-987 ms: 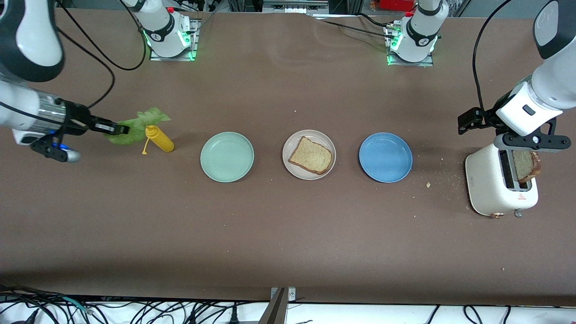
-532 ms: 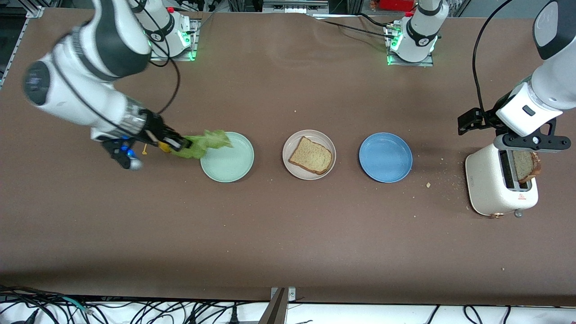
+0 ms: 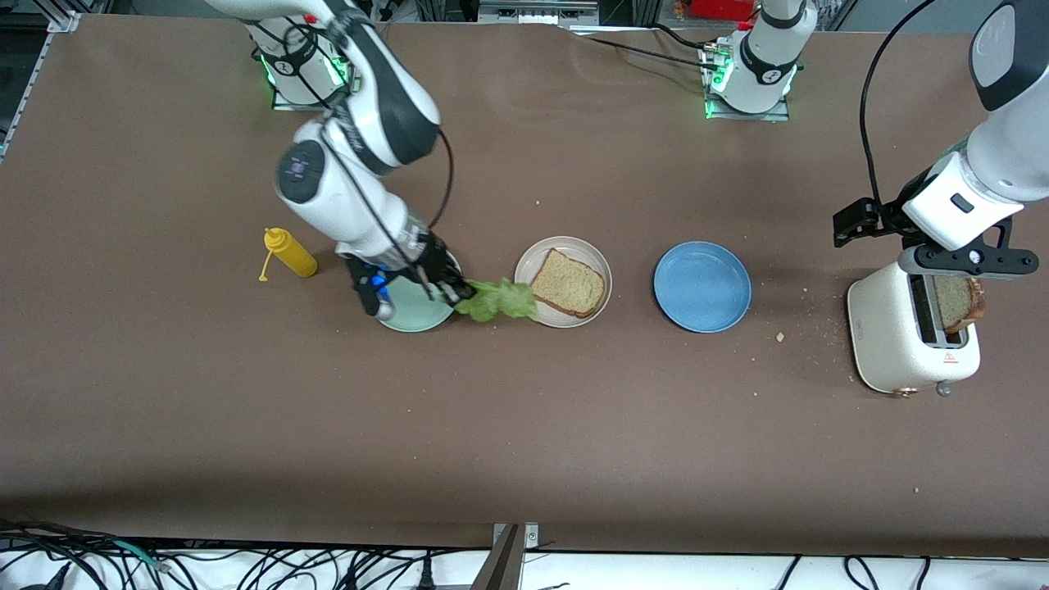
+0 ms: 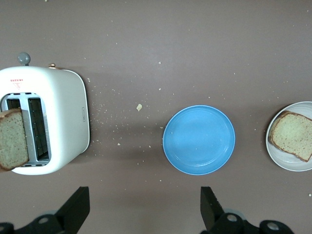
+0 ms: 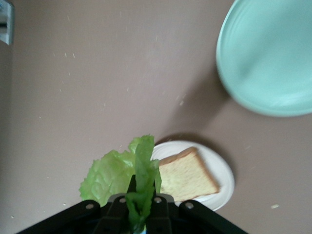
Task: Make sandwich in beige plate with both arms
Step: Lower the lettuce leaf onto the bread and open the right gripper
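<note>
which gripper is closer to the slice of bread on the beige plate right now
The right gripper: it holds the lettuce leaf over the gap between the mint green plate and the beige plate, beside the bread slice. The left gripper is open above the toaster.

Big brown table (image 3: 524, 426) fills pretty much the whole shot, dotted with pale crumbs (image 3: 780, 337) around 3 o'clock. Messy black cables (image 3: 246, 569) run along a white strip at 6, and metal framing (image 3: 508, 10) sits at 12.
</note>
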`<move>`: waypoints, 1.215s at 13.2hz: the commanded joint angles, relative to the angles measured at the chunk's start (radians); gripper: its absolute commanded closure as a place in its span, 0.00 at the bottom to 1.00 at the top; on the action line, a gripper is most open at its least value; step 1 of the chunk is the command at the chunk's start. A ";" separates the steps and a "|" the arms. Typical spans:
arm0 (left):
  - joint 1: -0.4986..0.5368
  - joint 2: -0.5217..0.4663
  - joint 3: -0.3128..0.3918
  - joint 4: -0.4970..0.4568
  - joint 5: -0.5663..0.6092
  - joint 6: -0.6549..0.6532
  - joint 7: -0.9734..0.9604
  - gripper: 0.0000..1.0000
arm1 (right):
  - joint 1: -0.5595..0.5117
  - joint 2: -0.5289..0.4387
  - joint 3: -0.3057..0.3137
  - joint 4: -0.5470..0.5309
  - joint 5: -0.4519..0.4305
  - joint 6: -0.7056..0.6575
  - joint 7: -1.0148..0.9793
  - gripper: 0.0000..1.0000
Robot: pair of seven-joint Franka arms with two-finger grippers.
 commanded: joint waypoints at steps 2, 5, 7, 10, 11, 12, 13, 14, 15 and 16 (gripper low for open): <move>-0.004 0.003 -0.003 0.008 0.034 0.005 -0.013 0.00 | 0.031 0.162 0.047 0.152 -0.003 0.027 0.138 1.00; -0.004 0.003 -0.003 0.008 0.034 0.005 -0.013 0.00 | 0.025 0.226 0.108 0.157 0.000 0.050 0.191 1.00; -0.004 0.003 -0.003 0.008 0.034 0.005 -0.013 0.00 | 0.025 0.230 0.122 0.141 -0.006 0.039 0.203 1.00; -0.004 0.003 -0.003 0.008 0.034 0.005 -0.013 0.00 | 0.029 0.248 0.135 0.129 -0.011 0.044 0.201 1.00; -0.004 0.003 -0.003 0.008 0.034 0.005 -0.013 0.00 | 0.031 0.271 0.136 0.134 -0.009 0.055 0.198 1.00; -0.004 0.003 -0.003 0.008 0.034 0.005 -0.013 0.00 | 0.035 0.291 0.139 0.137 -0.009 0.070 0.198 1.00; -0.004 0.003 -0.003 0.008 0.034 0.005 -0.013 0.00 | 0.035 0.293 0.148 0.131 -0.012 0.084 0.197 1.00; -0.004 0.003 -0.003 0.008 0.034 0.005 -0.013 0.00 | 0.032 0.291 0.151 0.120 -0.012 0.081 0.195 1.00; -0.004 0.003 -0.003 0.008 0.034 0.005 -0.013 0.00 | 0.032 0.289 0.153 0.115 -0.012 0.081 0.200 1.00; -0.004 0.003 -0.003 0.008 0.034 0.005 -0.013 0.00 | 0.032 0.289 0.159 0.115 -0.009 0.081 0.203 1.00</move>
